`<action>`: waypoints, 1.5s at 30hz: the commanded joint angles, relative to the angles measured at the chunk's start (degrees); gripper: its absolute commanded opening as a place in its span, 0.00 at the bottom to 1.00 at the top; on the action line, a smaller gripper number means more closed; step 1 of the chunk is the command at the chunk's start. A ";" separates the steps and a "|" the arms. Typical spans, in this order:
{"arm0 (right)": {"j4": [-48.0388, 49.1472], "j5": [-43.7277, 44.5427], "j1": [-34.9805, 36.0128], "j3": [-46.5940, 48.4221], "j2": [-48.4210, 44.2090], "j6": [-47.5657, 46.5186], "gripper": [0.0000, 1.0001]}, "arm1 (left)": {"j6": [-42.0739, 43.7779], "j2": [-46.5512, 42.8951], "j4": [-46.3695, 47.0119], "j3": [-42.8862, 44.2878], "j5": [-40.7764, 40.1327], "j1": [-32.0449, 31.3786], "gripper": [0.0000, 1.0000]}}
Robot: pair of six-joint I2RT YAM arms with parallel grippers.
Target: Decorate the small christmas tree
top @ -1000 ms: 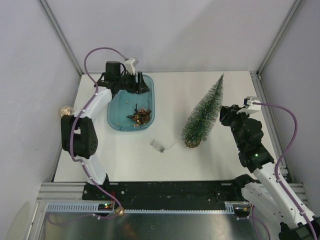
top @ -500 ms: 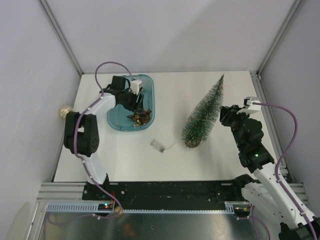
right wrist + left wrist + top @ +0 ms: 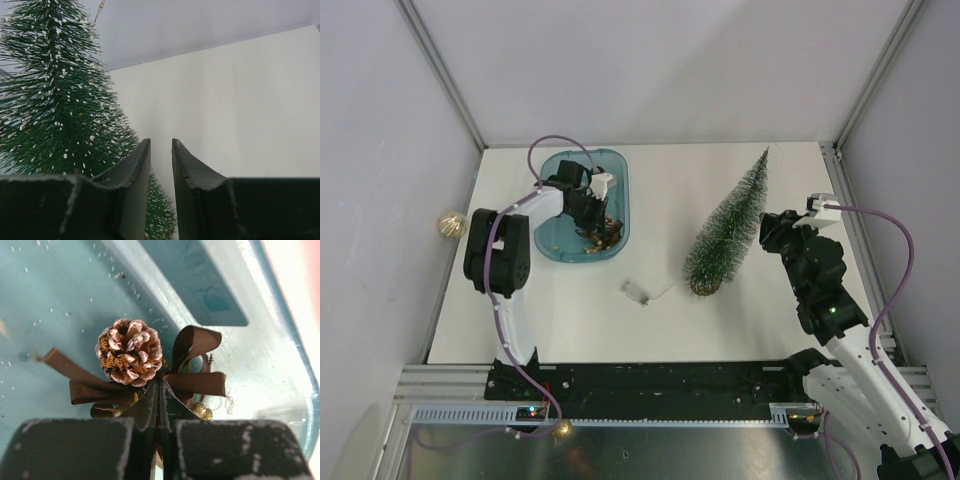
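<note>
The small christmas tree point(image 3: 728, 225) stands tilted on the white table, right of centre, its frosted green bristles filling the left of the right wrist view point(image 3: 55, 100). My right gripper point(image 3: 767, 232) hovers just right of the tree, its jaws point(image 3: 161, 142) slightly open with nothing between them. A pine cone ornament point(image 3: 129, 351) with a brown ribbon bow lies in the blue tray point(image 3: 620, 190). My left gripper point(image 3: 590, 222) reaches down into the tray, and its tips point(image 3: 160, 385) are shut on the knot of the ribbon beside the cone.
A small clear pack with a thin wire point(image 3: 636, 290) lies on the table between tray and tree. A gold bauble point(image 3: 449, 224) rests beyond the table's left edge. Small gold bits point(image 3: 202, 411) lie in the tray under the bow.
My left arm swung from the tray's far end to its near end, came down on the ornament, and its jaws closed. The right arm and the tree stayed put.
</note>
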 commanded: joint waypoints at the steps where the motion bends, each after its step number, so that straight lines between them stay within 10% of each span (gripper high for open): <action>1: 0.44 0.42 -0.09 0.86 -0.22 -0.23 0.28 | -0.80 -5.46 0.82 3.76 4.28 -0.50 0.02; 15: -0.06 0.24 -0.09 0.86 0.31 0.39 0.27 | -3.85 -15.91 0.09 3.93 11.33 -0.61 0.04; 30: -0.40 0.68 -0.01 0.86 0.28 0.26 0.28 | -1.03 -10.97 -0.92 6.10 1.37 -0.62 0.62; 45: -0.40 1.03 0.00 0.75 0.68 0.39 0.27 | 2.47 4.11 -0.79 14.00 -6.25 -0.56 0.35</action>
